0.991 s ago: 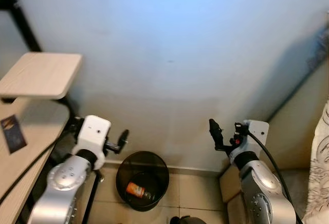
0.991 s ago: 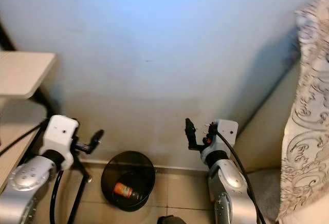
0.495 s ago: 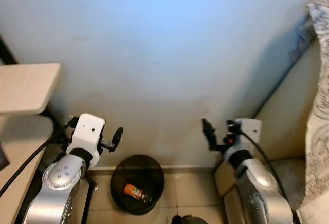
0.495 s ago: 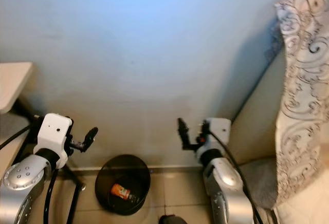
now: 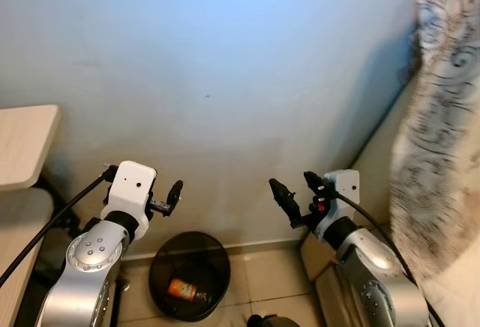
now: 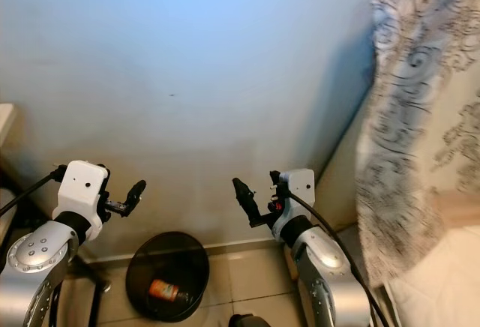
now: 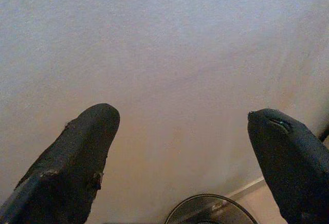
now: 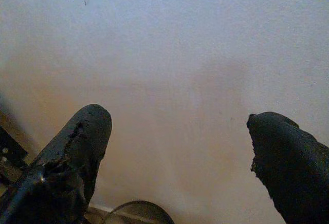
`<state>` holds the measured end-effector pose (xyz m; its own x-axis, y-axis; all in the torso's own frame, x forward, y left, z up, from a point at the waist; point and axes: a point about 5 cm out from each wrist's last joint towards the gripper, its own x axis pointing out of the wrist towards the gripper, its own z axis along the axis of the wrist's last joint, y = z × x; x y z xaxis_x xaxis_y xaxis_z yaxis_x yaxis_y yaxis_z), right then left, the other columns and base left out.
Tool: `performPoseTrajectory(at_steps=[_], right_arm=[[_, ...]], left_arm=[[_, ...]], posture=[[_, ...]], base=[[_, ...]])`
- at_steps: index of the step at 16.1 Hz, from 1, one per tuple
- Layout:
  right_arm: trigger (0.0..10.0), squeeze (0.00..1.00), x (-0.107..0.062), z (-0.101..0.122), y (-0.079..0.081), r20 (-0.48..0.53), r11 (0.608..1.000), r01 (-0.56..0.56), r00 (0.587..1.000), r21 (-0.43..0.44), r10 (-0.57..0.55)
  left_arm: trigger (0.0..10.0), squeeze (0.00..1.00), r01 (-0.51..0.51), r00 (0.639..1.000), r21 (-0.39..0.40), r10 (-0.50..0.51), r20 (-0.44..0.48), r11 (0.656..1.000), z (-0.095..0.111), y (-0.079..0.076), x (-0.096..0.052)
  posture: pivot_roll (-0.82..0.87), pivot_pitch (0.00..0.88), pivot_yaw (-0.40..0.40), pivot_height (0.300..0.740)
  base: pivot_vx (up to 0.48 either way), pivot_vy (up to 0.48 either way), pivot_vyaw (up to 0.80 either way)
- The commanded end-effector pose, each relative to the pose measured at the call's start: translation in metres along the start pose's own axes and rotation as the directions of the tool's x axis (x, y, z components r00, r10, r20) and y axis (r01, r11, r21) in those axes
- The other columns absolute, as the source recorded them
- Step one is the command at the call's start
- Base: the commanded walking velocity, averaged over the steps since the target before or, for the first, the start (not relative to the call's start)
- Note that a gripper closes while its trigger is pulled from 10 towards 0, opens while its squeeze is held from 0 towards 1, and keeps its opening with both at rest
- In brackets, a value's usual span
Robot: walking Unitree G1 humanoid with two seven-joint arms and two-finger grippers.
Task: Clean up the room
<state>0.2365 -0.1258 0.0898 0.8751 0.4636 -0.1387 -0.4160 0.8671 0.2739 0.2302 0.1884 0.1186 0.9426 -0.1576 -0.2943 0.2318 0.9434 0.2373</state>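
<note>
Both sets of jaws stand wide apart with nothing between them. The left gripper (image 5: 174,192) hangs at about nine o'clock from the middle of the head view, the right gripper (image 5: 281,194) at about four o'clock, and both face the plain pale blue wall (image 5: 225,57). Below the left gripper, near seven o'clock, sits the round black mesh waste bin (image 5: 189,274) on the beige tiled floor (image 5: 262,282), tight against the wall. Inside it lies a small bottle with an orange label (image 5: 183,290), on its side at the bottom. It looks light and stiff, probably smooth plastic that could slip or roll; across the middle of the body would be the surest place to grip, though it seems already put away. The label is too small to read. At nine o'clock a light wooden counter (image 5: 22,143) edges in, and at three o'clock hangs a white cloth with grey swirls (image 5: 442,139), soft and limp
</note>
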Motion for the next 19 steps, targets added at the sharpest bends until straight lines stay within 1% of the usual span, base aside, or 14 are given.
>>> performPoseTrajectory(at_steps=[1, 3, 5, 7, 19], right_arm=[[10.0, 1.00, -0.0016, 0.0052, -0.0028, 0.013, 1.000, -0.010, 1.000, 0.013, 0.009], [10.0, 1.00, -0.0021, 0.0051, -0.0039, 0.016, 1.000, -0.009, 1.000, 0.024, 0.009], [10.0, 1.00, -0.0032, 0.0041, 0.0004, 0.004, 0.998, -0.050, 0.999, 0.028, 0.050], [10.0, 1.00, -0.0036, 0.0033, 0.0021, 0.000, 0.997, -0.063, 0.998, 0.032, 0.063], [10.0, 1.00, -0.0048, 0.0035, 0.0026, -0.004, 0.996, -0.081, 0.997, 0.045, 0.082]], left_arm=[[10.0, 0.00, 0.022, 1.000, 0.012, -0.023, 0.014, 1.000, 0.0030, -0.0010, 0.0008], [10.0, 0.00, 0.037, 0.999, 0.014, -0.037, 0.010, 0.999, 0.0024, -0.0021, 0.0000], [10.0, 0.00, 0.050, 0.999, 0.020, -0.050, 0.009, 0.999, 0.0034, -0.0030, 0.0002], [10.0, 0.00, 0.055, 0.998, 0.020, -0.055, 0.009, 0.998, 0.0041, -0.0035, 0.0007], [10.0, 0.00, 0.064, 0.998, 0.018, -0.064, 0.009, 0.998, 0.0041, -0.0032, 0.0011]], posture=[[0.05, 0.000, -0.034, 0.740], [0.05, 0.000, -0.034, 0.740], [0.06, 0.000, -0.037, 0.740], [0.06, 0.000, -0.035, 0.740], [0.05, 0.000, -0.038, 0.740]], base=[[0.000, 0.000, -0.79], [0.000, 0.000, -0.79], [0.000, 0.000, -0.79], [0.000, 0.000, -0.79], [0.000, 0.000, -0.79]])
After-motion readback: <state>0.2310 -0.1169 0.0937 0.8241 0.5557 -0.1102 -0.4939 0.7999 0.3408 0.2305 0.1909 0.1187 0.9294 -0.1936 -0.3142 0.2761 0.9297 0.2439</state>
